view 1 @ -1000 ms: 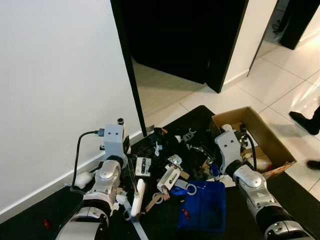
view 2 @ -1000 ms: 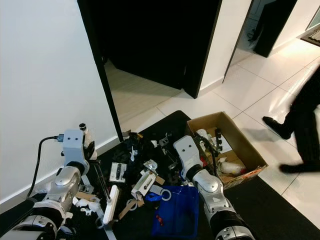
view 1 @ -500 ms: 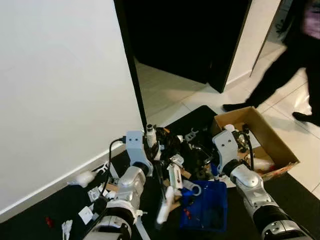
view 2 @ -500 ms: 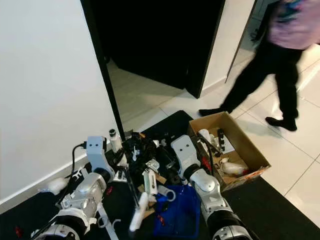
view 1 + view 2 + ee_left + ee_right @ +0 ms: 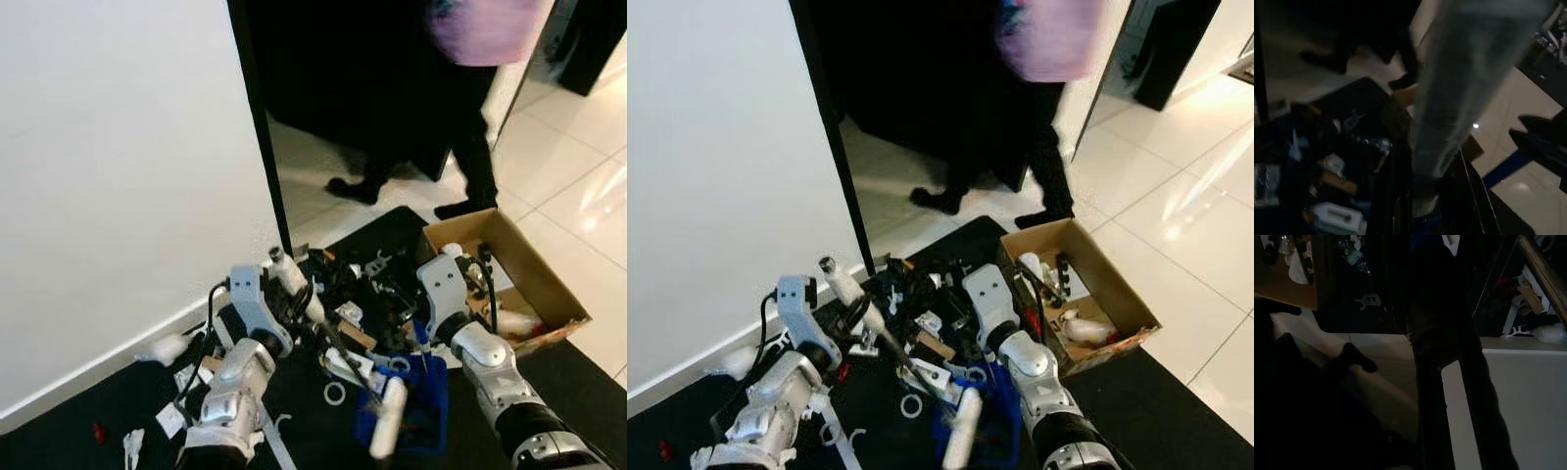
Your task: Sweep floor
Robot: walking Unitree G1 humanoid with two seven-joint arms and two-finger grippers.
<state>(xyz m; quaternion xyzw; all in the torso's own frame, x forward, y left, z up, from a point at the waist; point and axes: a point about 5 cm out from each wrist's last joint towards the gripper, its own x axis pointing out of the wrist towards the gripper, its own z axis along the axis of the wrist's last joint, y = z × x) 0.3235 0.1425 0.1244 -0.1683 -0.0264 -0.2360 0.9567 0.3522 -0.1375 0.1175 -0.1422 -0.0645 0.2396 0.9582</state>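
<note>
The left gripper (image 5: 294,294) is clamped around the handle of a brush (image 5: 338,343), a light-coloured stick with a white head. From the grip the handle slants away and down, and the white brush head (image 5: 388,431) ends up right at the rim of the blue dustpan (image 5: 423,392). In the left wrist view the pale handle runs up between the two black fingers (image 5: 1393,196), so it does look gripped, though that view is dark and smeared.

The right gripper (image 5: 416,338) sits just on the far side of the dustpan from the brush head. Its fingers are up above the clutter and the right wrist view is nearly black, so I can't tell whether it's holding the pan or just hanging over it.

All round the brush handle there's a pile of junk (image 5: 358,284) on the black mat (image 5: 88,411): white plastic bits, black parts, a bit of cardboard and a small white ring (image 5: 335,394) right beside the handle. On the left arm's side of the brush, a few white scraps (image 5: 168,349) lie near the base of the white wall (image 5: 118,176).

Past the right arm from the brush is an open cardboard box (image 5: 549,284) with odds and ends in it. Beyond the junk pile, a person (image 5: 460,98) in dark trousers and a purple top is walking past the dark doorway, blurred.
</note>
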